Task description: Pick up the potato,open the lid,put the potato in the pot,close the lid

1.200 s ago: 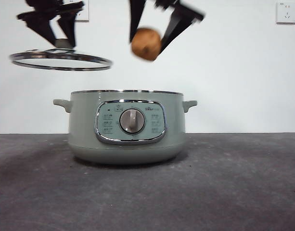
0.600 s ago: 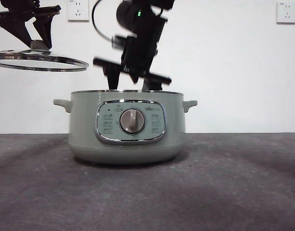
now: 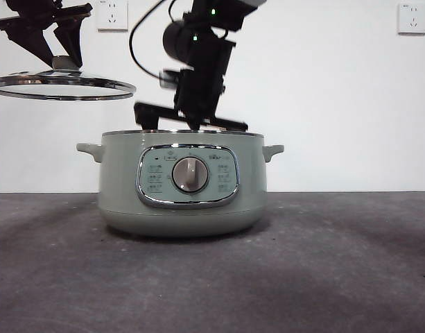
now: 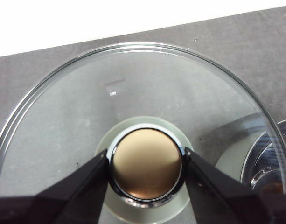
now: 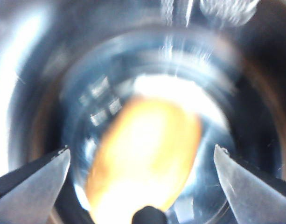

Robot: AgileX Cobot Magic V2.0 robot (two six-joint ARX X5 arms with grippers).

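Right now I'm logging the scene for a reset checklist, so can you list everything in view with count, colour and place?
pot: one, pale sage green, on the table, open, grey dial in front.
lid: one, glass with chrome rim, held in the air to one side of the pot, above rim height.
potato: one, golden brown, blurred, inside the pot between the right tool's jaws.
table: one, dark grey, under the pot.
wall sockets: two, white, on the wall behind.
left tool: black, shut on the lid's knob.
right tool: black, jaws open, lowered into the pot.
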